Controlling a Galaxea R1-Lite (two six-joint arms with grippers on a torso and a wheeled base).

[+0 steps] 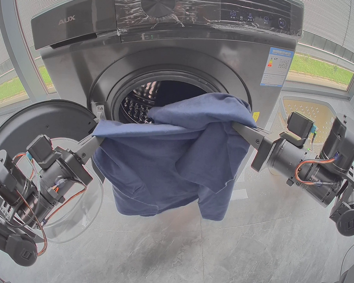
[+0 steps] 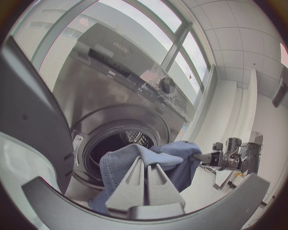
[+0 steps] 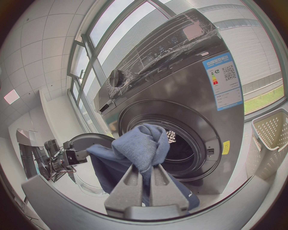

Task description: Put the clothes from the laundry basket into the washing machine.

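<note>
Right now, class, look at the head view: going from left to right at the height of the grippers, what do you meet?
left gripper → blue shirt, held up between both grippers in front of the washing machine's opening → right gripper → laundry basket

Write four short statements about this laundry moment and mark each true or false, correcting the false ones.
1. The left tool and the right tool each clamp one end of the blue garment. True.
2. The door of the washing machine is shut. False: it stands swung open on the robot's left.
3. The blue garment lies inside the drum. False: it hangs outside, in front of the opening, stretched between the two tools.
4. A laundry basket stands beside the washing machine. True.
</note>
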